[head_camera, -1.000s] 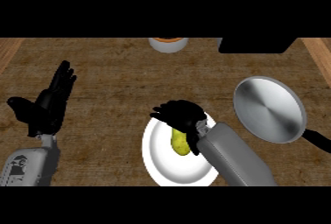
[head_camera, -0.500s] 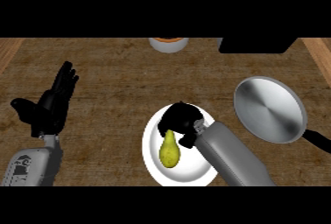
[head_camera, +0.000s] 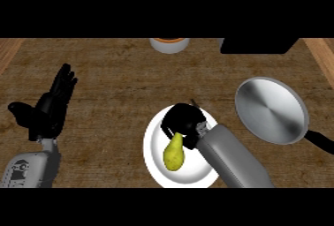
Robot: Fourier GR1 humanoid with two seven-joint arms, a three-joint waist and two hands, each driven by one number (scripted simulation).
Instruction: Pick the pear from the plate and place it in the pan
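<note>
A yellow pear [head_camera: 173,152] lies on the white plate [head_camera: 157,167] at the lower middle of the counter. My right hand [head_camera: 183,120] is curled over the pear's narrow upper end, and its fingers hide that end. The pear's wide end points toward me. The silver pan [head_camera: 271,109] stands to the right of the plate, its black handle [head_camera: 320,141] running toward the lower right. At the left, my left hand [head_camera: 49,110] rests open with fingers up, well away from the plate.
A white cup with an orange top [head_camera: 169,44] stands at the counter's far edge. A black block [head_camera: 257,45] sits at the far right. Wooden rims [head_camera: 323,53] border the counter at both sides.
My right hand has drawn down over the plate and curled round the pear's top. More of the pear now shows below the hand. The left hand has barely moved.
</note>
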